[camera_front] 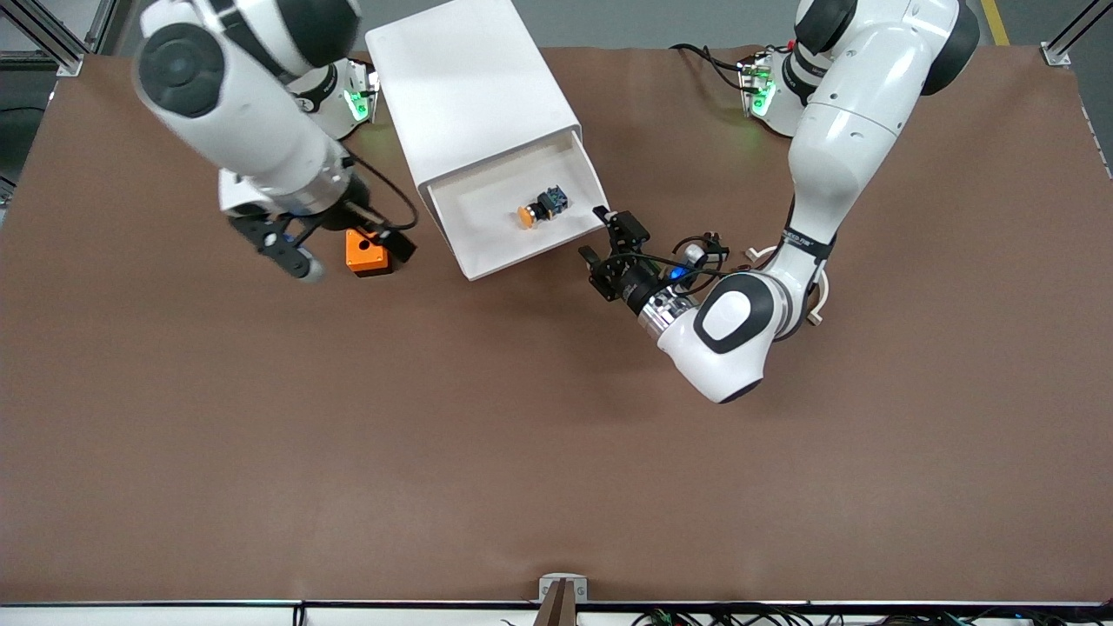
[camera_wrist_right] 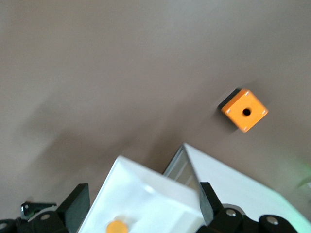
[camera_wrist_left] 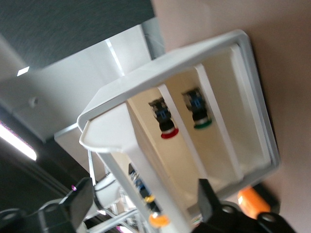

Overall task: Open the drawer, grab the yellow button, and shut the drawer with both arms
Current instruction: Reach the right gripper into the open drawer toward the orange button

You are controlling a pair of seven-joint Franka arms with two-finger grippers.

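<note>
Now the shallow white tray drawer [camera_front: 487, 252] stands pulled out of the big white box cabinet [camera_front: 469, 87], with the tiny orange-capped push-button [camera_front: 541, 207] lying inside it. The left gripper [camera_front: 594, 233] sits with fingers spread apart, empty, just beside the drawer's front corner, the button close ahead of it. The right gripper [camera_front: 343, 254] hangs open over the orange cube with a hole [camera_front: 366, 253], holding nothing.

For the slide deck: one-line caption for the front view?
Top drawer open, button inside; left gripper open at its corner.
</note>
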